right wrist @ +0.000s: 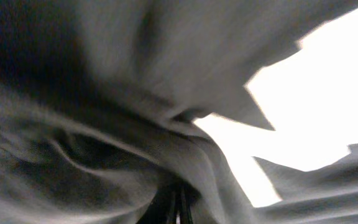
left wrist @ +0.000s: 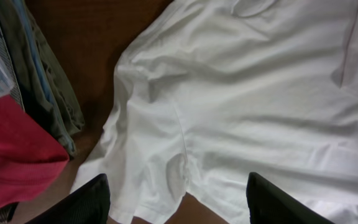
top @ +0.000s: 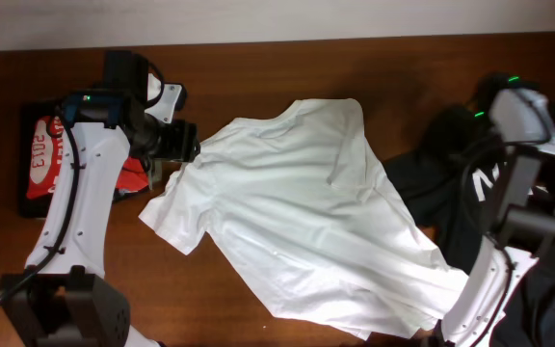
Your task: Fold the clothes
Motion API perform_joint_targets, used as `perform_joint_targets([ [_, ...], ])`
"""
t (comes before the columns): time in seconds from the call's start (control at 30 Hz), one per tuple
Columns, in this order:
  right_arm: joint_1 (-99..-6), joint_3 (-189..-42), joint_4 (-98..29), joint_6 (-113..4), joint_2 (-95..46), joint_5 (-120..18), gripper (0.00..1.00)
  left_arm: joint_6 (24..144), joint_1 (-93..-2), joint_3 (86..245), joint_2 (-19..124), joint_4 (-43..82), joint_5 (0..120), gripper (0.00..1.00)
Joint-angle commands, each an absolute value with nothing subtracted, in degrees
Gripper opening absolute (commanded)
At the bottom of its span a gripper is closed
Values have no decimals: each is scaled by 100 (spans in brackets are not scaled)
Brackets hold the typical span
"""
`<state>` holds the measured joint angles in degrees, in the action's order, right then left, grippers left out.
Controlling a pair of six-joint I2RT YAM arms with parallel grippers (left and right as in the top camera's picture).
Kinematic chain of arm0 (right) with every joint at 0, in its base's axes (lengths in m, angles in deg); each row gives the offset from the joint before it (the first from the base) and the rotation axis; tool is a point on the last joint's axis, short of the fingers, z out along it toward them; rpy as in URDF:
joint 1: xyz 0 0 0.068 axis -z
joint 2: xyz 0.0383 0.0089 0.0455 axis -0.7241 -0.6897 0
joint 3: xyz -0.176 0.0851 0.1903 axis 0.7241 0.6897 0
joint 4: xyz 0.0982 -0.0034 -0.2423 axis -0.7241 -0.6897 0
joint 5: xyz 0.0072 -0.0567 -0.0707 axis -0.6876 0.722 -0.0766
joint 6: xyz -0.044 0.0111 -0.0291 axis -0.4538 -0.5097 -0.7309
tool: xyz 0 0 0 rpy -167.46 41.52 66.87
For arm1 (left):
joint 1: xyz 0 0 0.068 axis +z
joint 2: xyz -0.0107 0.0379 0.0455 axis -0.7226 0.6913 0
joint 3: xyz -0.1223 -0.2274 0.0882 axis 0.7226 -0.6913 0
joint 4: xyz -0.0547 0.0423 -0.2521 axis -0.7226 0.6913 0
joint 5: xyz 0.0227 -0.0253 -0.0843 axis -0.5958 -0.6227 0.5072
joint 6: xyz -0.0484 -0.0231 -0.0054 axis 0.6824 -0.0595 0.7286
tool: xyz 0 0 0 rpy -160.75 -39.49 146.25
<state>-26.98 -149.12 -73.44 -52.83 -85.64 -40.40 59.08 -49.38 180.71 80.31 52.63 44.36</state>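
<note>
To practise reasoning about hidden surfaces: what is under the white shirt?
Wooden table shows around the white shirt; a dark garment borders its right edge. Anything directly beneath is covered.

Overhead sharp, shirt (top: 297, 212) bright, rt wrist dim, blurred — blown-out glare

item 1. right pincer (right wrist: 179, 210): only a dark sliver of closed fingertips shows at the wrist view's lower edge. overhead it is at the dark clothes, right of the white shirt (top: 306, 212).
item 2. cloth (right wrist: 135, 124) bunched over that pincer: blurred and grey in shadow. which garment it is, and whether it is pinched, cannot be told.
item 3. left pincer (left wrist: 179, 205): fingers (left wrist: 86, 202) cut off by the lower edge.
item 4. red shirt (top: 41, 154), behind the left pincer: partly under the arm, lettering cut short.
item 5. folded pile (left wrist: 48, 87), left of the left pincer: cut by the picture's edge.
item 6. dark clothes (top: 432, 154), beyond the right pincer: partly covered by the arm.
</note>
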Motion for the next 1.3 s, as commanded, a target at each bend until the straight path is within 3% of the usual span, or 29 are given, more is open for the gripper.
perform_joint_targets([
  [0.0,-1666,-16708,-7540,-5149,-8468,-3679,4,5792,-4954,18141,7933,5248,4500,70],
  [0.07,-1238,-17220,-7529,-5184,-8468,-3850,4,5795,-4954,18141,7933,5248,4500,70],
  [0.1,-1056,-17342,-7536,-5466,-8468,-4398,45,5795,-4954,18141,7933,5250,4500,70],
  [0.13,-991,-17371,-7610,-5632,-8468,-4838,60,5795,-4954,18141,7933,5248,4502,70],
  [0.17,-1006,-17373,-7728,-5709,-8466,-4973,61,5795,-4956,18141,7933,5248,4504,70],
  [0.2,-1089,-17386,-7892,-5781,-8444,-5130,61,5771,-4960,18141,7933,5241,4649,77],
  [0.27,-1382,-17395,-7958,-6214,-8167,-6000,61,5003,-5135,18141,7935,5086,5357,78],
  [0.33,-1769,-17395,-8008,-6301,-7646,-6328,62,4592,-5448,18141,8016,4702,5212,82],
  [0.53,-3327,-17395,-8738,-6312,-5942,-6407,63,4306,-5865,18141,9668,2756,4576,80],
  [0.7,-3550,-17392,-9186,-6362,-5887,-6311,64,4009,-5865,18141,10866,1631,4375,80],
  [0.8,-3550,-17390,-9284,-6360,-5887,-6114,64,4013,-5858,18141,11235,1499,4159,62],
  [0.9,-3552,-17336,-9280,-6358,-5909,-6016,64,4645,-5828,18144,11338,1622,3020,0],
  [0.93,-3554,-17244,-9280,-6360,-5926,-6016,64,5403,-5721,18205,11310,1816,1954,0],
  [0.97,-3583,-17104,-9243,-6360,-5937,-6013,64,5624,-5528,18321,11277,2048,1689,0],
  [1.03,-3760,-16319,-8926,-6360,-5937,-6016,64,5843,-5028,18642,11124,2481,2002,1],
  [1.1,-4018,-15307,-8380,-6358,-5937,-5983,64,5843,-4731,18895,10936,2713,2655,19],
  [1.13,-4199,-14612,-7953,-6330,-5937,-5865,64,5843,-4652,19033,10835,2837,2845,39],
  [1.2,-4339,-13624,-7409,-6161,-5937,-5828,62,5834,-4643,19184,10551,2922,3129,60],
  [1.27,-4333,-12608,-7073,-5466,-5937,-5539,40,5644,-4763,19190,10212,2960,3663,62],
])
